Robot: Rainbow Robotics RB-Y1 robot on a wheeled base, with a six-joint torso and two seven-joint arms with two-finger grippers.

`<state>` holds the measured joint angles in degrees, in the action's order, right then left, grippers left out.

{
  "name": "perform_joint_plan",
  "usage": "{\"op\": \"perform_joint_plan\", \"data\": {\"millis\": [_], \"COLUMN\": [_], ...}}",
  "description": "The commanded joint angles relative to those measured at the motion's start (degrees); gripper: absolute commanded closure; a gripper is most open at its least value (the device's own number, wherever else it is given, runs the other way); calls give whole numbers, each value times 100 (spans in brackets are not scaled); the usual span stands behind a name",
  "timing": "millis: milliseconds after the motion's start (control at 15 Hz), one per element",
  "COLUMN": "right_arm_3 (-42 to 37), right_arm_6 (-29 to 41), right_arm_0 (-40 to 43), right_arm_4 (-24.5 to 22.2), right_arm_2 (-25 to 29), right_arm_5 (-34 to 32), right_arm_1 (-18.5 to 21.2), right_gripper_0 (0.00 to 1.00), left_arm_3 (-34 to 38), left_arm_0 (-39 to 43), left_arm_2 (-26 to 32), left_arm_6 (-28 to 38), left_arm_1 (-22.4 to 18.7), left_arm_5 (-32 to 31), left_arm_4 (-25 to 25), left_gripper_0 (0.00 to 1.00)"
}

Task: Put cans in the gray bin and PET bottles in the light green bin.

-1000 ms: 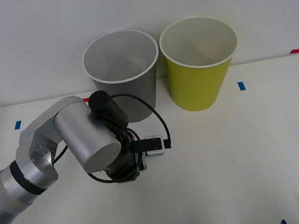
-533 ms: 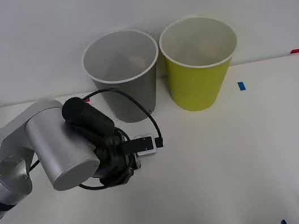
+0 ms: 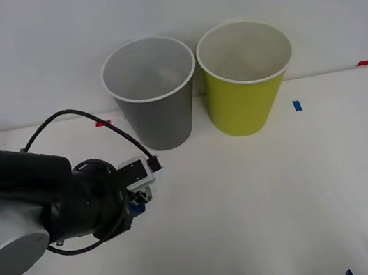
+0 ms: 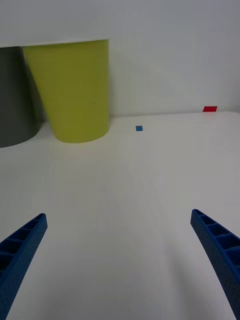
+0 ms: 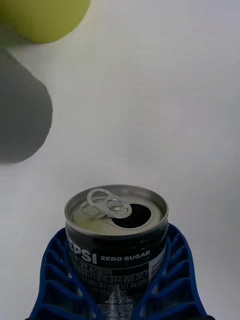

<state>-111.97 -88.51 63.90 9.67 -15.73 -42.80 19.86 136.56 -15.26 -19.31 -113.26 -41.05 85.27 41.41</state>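
Holding the can (image 5: 116,235) mid-body, the left end effector (image 5: 117,280) wraps its ribbed fingers round it. Opened, likely light, thin-walled, slick: squeeze gently. Right end effector (image 4: 120,260) spread wide, holding nothing.

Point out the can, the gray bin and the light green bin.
can (image 5: 116,250), left wrist view, on its black printed side.
gray bin (image 3: 160,124), front view, on its outer wall.
light green bin (image 3: 244,106), front view, on its outer wall.

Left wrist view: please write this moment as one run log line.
left gripper: shut on can | can: tipped over, opened | right gripper: open, idle above table | gray bin: no can visible inside
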Motion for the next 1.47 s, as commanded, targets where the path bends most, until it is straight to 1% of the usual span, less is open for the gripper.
{"op": "perform_joint_plan", "data": {"millis": [67, 267, 333, 400, 667, 800, 1000, 1067, 1400, 1467], "right_arm_3": [0, 0, 0, 0, 0, 0, 0, 0, 0, 0], "right_arm_6": [0, 0, 0, 0, 0, 0, 0, 0, 0, 0], "right_arm_0": [0, 0, 0, 0, 0, 0, 0, 0, 0, 0], "right_arm_4": [0, 0, 0, 0, 0, 0, 0, 0, 0, 0], "right_arm_2": [0, 0, 0, 0, 0, 0, 0, 0, 0, 0], "right_arm_5": [0, 0, 0, 0, 0, 0, 0, 0, 0, 0], "right_arm_1": [0, 0, 0, 0, 0, 0, 0, 0, 0, 0], "right_gripper_0": [0, 0, 0, 0, 0, 0, 0, 0, 0, 0], "left_arm_3": [441, 679, 696, 705, 696, 696, 687, 687, 555, 503], "left_arm_0": [445, 840, 893, 893, 858, 665, -56, -223, -662, -856], "left_arm_2": [710, 1676, 1878, 2248, 3408, 3803, 4471, 4586, 5060, 5201], "left_arm_6": [120, 182, 191, 208, 243, 322, 463, 516, 736, 780], "left_arm_1": [80, 273, 335, 449, 941, 1099, 1337, 1372, 1407, 1460], "left_arm_5": [-19, -239, -283, -283, -239, -168, 684, 798, 781, 772], "left_arm_4": [271, 930, 1088, 1361, 2073, 2222, 2319, 2310, 2371, 2345], "left_gripper_0": [99, 99, 99, 99, 99, 99, 99, 99, 100, 99]}}
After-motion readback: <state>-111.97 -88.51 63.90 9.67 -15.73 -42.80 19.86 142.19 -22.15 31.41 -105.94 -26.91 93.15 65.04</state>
